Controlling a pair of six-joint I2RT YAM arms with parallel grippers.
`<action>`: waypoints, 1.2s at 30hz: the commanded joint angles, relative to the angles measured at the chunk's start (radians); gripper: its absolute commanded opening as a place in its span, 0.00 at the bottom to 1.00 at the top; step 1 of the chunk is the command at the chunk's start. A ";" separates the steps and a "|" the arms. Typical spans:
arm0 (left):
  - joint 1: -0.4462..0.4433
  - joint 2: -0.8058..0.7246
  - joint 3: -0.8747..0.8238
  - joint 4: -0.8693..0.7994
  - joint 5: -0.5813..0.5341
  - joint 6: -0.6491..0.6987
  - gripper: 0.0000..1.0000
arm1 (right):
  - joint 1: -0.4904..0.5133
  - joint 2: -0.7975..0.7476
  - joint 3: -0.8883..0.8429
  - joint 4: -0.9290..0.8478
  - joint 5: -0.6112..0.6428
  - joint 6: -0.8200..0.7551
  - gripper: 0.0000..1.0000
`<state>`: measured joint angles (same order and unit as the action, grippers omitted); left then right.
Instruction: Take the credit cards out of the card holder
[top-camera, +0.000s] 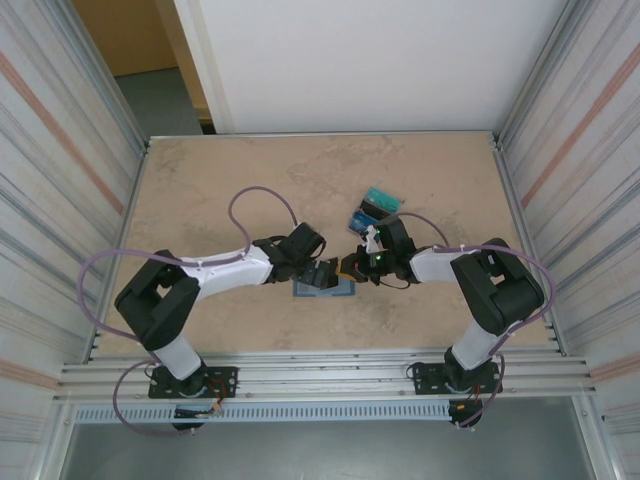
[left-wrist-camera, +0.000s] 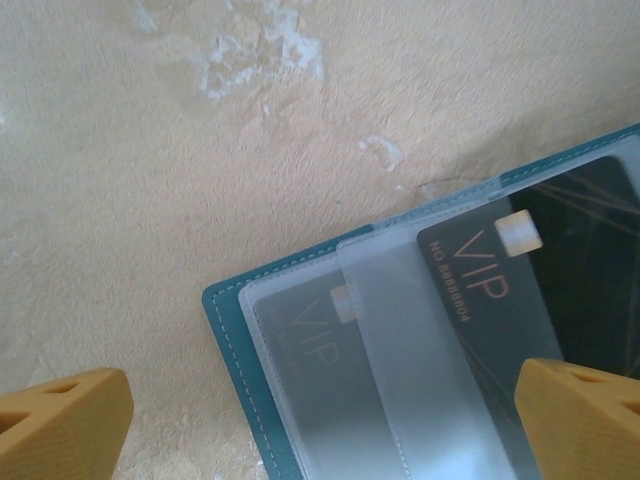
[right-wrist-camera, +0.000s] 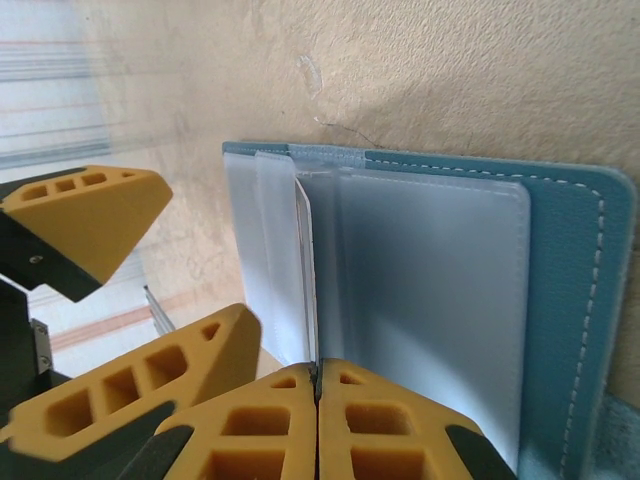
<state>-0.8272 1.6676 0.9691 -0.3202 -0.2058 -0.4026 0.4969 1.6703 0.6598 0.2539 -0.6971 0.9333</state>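
So the beige marbled counter (top-camera: 200, 200) has both arms meeting near its middle, the left arm (top-camera: 215, 272) coming in from 8 o'clock and the right arm (top-camera: 470, 275) from 4 o'clock. Between them, a touch toward 6 o'clock from centre, lies the flat teal-blue bifold card holder (top-camera: 325, 291), opened out with its pale lining up. At roughly 1 o'clock from it, apart from it, there's a little pile of thin plastic credit cards (top-camera: 375, 208) in teal, black and blue, so part of the job looks done.

Not all of it though. The left wrist view shows a black plastic card (left-wrist-camera: 540, 280) with "VIP" lettering tucked in a frosted pocket, and a second greyish card (left-wrist-camera: 320, 370) at its 8 o'clock.

The yellow left fingers (left-wrist-camera: 70, 420) are spread wide over the holder with nothing in them. The yellow right fingers (right-wrist-camera: 390, 430) are pressed together on a thin clear sleeve leaf (right-wrist-camera: 305, 270) standing on edge. There could be a card edge in there too, I can't tell.

My read is that this is the open-the-pocket step. Next, the right side needs to close again at that leaf while the left stays open, without dragging the holder.
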 joint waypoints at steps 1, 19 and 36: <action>-0.006 0.030 0.020 -0.033 -0.006 0.019 0.99 | -0.003 -0.003 -0.010 -0.001 0.005 0.000 0.08; -0.004 0.064 0.004 -0.036 0.002 0.007 0.99 | 0.049 0.084 0.008 0.159 -0.014 0.062 0.16; -0.002 -0.015 -0.030 -0.056 -0.047 -0.018 0.99 | -0.005 -0.100 0.068 -0.279 0.120 -0.227 0.06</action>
<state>-0.8272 1.6920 0.9535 -0.3450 -0.2192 -0.4076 0.5064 1.6291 0.6949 0.1261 -0.6205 0.8188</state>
